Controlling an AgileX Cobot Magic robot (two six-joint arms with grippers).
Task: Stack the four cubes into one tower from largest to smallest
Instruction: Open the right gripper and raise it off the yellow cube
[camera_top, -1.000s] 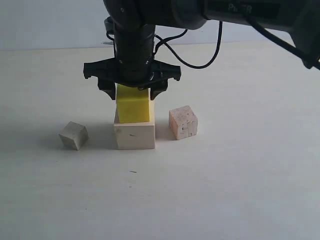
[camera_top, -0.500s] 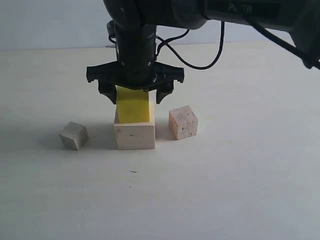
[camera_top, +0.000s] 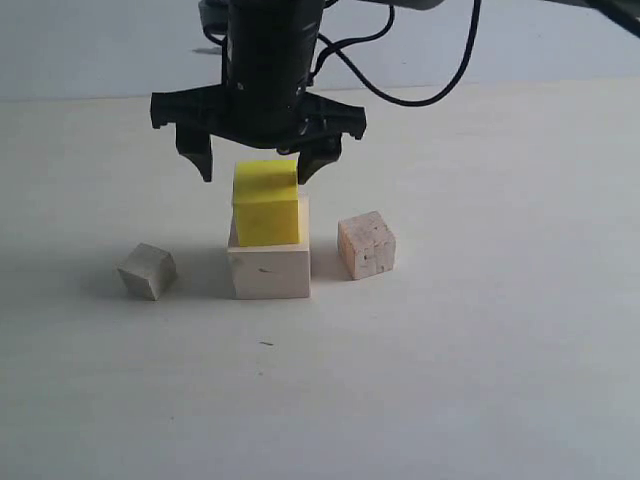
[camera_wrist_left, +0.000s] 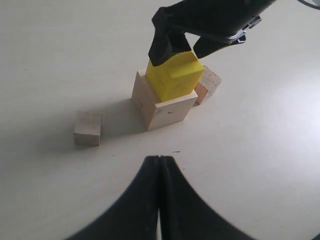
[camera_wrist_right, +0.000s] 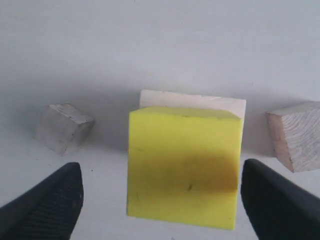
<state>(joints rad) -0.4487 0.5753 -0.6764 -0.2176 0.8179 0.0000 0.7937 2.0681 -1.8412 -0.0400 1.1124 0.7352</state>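
Observation:
The bright yellow cube (camera_top: 266, 203) rests on the large pale wood cube (camera_top: 269, 269). My right gripper (camera_top: 255, 160) hangs just above it, open, fingers wide on both sides and not touching the yellow cube (camera_wrist_right: 183, 162). To the right on the table stands the speckled tan cube (camera_top: 366, 245), to the left the small greyish-white cube (camera_top: 148, 270). The left wrist view shows my left gripper (camera_wrist_left: 159, 160) shut and empty, some way in front of the pale wood cube (camera_wrist_left: 164, 102) and the greyish-white cube (camera_wrist_left: 88, 128).
A pale table top (camera_top: 480, 360) carries everything. Black cables (camera_top: 420, 90) trail from the right arm behind the stack.
The right gripper has let go of the yellow cube, opened wider and risen above it. The yellow cube stays on the pale wood cube.

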